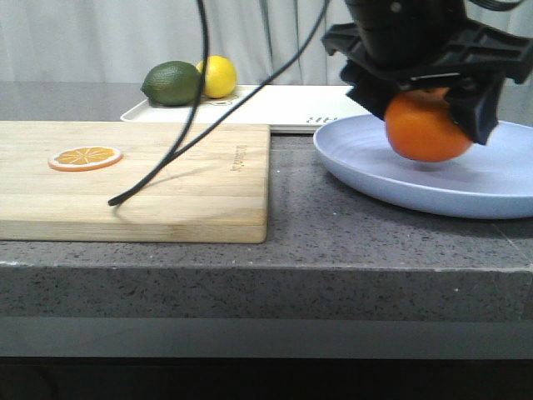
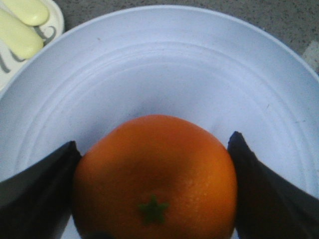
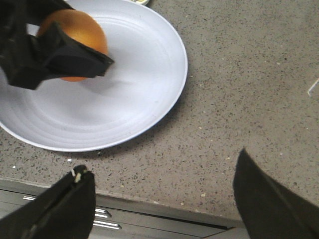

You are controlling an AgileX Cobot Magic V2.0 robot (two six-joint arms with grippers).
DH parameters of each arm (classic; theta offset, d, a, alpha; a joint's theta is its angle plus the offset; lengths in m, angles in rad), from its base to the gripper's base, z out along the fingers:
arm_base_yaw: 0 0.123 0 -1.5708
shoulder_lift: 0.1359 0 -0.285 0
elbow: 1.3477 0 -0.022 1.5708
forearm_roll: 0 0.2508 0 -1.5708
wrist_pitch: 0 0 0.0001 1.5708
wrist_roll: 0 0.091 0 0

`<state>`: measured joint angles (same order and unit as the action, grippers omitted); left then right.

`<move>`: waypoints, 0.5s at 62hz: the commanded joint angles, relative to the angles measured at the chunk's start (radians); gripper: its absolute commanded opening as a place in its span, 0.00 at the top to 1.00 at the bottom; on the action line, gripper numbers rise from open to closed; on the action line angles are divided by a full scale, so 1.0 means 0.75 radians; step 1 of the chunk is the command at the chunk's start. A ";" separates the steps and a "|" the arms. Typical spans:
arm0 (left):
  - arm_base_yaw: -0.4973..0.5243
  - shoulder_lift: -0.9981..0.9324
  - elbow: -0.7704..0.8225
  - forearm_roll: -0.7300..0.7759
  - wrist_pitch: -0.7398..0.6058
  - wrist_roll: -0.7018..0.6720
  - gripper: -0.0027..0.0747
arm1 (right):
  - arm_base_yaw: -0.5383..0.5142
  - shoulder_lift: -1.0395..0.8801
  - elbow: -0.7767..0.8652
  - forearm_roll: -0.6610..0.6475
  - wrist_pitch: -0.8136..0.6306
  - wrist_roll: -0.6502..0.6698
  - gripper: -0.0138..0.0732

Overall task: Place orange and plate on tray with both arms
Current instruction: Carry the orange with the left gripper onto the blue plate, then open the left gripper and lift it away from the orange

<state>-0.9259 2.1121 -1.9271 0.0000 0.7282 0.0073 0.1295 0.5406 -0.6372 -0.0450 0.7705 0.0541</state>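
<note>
Front view: left gripper [image 1: 429, 104] pinches the orange [image 1: 426, 129] between both fingers, low over the plate [image 1: 400, 179]; whether the fruit touches the plate surface, can't tell.
Plate: on the grey counter [image 1: 291, 242], just right of the wooden cutting board [image 1: 158, 179].
Tray [image 1: 283, 104]: behind plate and board, near the back edge; plate rim overlaps it in this view.
Tray contents: lime [image 1: 171, 83] and lemon [image 1: 217, 76] at its left end.
Board: orange slice [image 1: 85, 157] lies on it; black cable [image 1: 187, 125] hangs down to it.
Left wrist view: orange [image 2: 155, 174] clamped between two dark fingers [image 2: 37, 186], green stem star facing the camera, plate [image 2: 159, 64] underneath.
Right wrist view: right gripper [image 3: 164, 199] has jaws spread wide, holding nothing, above bare counter [image 3: 239, 99] just beside the plate [image 3: 124, 99].
Same view: left gripper [image 3: 52, 52] with the orange [image 3: 82, 27] sits over the plate's far part.
</note>
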 commanded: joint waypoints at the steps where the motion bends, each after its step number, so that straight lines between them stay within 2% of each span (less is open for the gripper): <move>1: -0.013 -0.057 -0.076 -0.009 -0.082 0.003 0.29 | 0.001 0.012 -0.035 -0.004 -0.078 -0.016 0.17; 14: -0.013 -0.047 -0.079 0.000 -0.085 0.003 0.11 | 0.001 0.012 -0.035 -0.004 -0.078 -0.016 0.17; 31: -0.013 -0.113 -0.079 0.000 -0.059 -0.002 0.11 | 0.001 0.012 -0.035 -0.004 -0.076 -0.016 0.17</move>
<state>-0.9282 2.1315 -1.9522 0.0000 0.7266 0.0073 0.1295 0.5406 -0.6372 -0.0450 0.7712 0.0541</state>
